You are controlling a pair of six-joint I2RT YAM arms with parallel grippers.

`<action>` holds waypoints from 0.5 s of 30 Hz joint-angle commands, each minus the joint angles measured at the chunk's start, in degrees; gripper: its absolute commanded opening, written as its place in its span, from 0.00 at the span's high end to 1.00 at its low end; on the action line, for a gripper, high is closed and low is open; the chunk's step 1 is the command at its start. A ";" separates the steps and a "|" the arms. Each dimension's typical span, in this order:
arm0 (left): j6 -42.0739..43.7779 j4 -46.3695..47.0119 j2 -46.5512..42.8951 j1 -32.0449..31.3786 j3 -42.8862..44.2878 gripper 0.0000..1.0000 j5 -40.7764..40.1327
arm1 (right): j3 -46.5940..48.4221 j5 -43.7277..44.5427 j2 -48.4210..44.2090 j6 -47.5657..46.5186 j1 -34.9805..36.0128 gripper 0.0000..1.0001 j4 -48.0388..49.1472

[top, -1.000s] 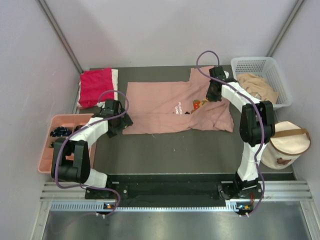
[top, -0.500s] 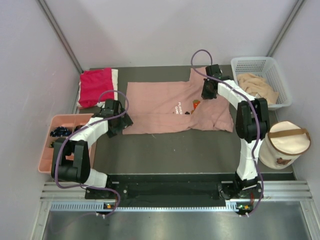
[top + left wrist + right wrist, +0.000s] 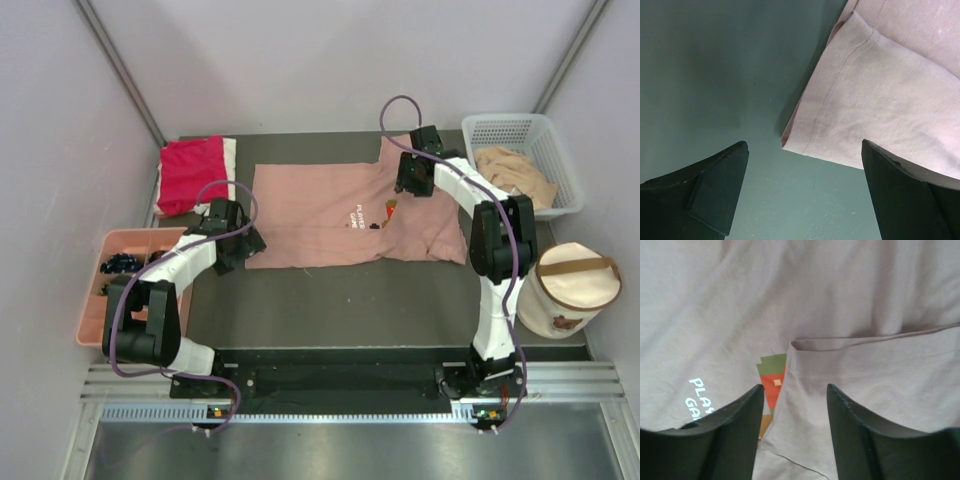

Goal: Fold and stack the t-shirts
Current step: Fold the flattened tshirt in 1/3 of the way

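A dusty-pink t-shirt [image 3: 320, 215] lies spread on the dark table, its right part folded inward over the pixel print [image 3: 390, 208]. My right gripper [image 3: 404, 186] hovers over that folded edge. In the right wrist view its jaws [image 3: 795, 387] stand open, with the fold [image 3: 850, 370] lying beneath them and the print [image 3: 774, 377] peeking out at the left. My left gripper [image 3: 245, 243] is open near the shirt's front left corner [image 3: 805, 145], with nothing between its fingers [image 3: 804, 144]. A red t-shirt [image 3: 190, 170] rests on a white one [image 3: 231, 158] at the back left.
A white basket [image 3: 505, 122] at the back right holds a tan t-shirt [image 3: 515, 172]. A round cream bag [image 3: 570, 285] with a brown strap sits at the right edge. A pink tray [image 3: 95, 310] with small dark parts sits off the left edge.
My right gripper has carried the shirt's folded edge left and away, covering more of the print, and its jaws have opened off the cloth. The left arm has not moved.
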 commanded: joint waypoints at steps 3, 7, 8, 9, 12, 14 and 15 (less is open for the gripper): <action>1.23 -0.32 -2.49 -0.03 -0.26 0.01 -1.00 | -1.39 6.08 -7.37 -2.21 0.77 0.29 1.03; 1.59 -0.49 -4.78 -0.03 -1.40 0.01 -0.57 | -8.16 9.96 -14.50 -1.87 0.68 0.27 -0.38; 1.50 -0.41 -5.56 -0.03 -1.84 0.01 -0.13 | -11.83 10.14 -15.91 -1.08 0.68 0.27 -0.47; 1.24 -0.41 -6.01 -0.03 -2.63 0.01 0.31 | -13.70 10.57 -19.23 -0.64 0.77 0.27 -0.47; 0.62 -0.41 -7.85 -0.03 -4.47 0.01 1.37 | -20.73 11.28 -23.64 1.03 0.77 0.26 -0.47; 0.36 -0.41 -9.69 -0.03 -5.53 0.01 1.63 | -24.33 11.37 -27.34 1.47 0.77 0.26 -1.08; 0.27 -0.32 -10.31 -0.03 -6.67 0.01 1.81 | -25.22 12.15 -28.40 1.56 0.68 0.26 -1.43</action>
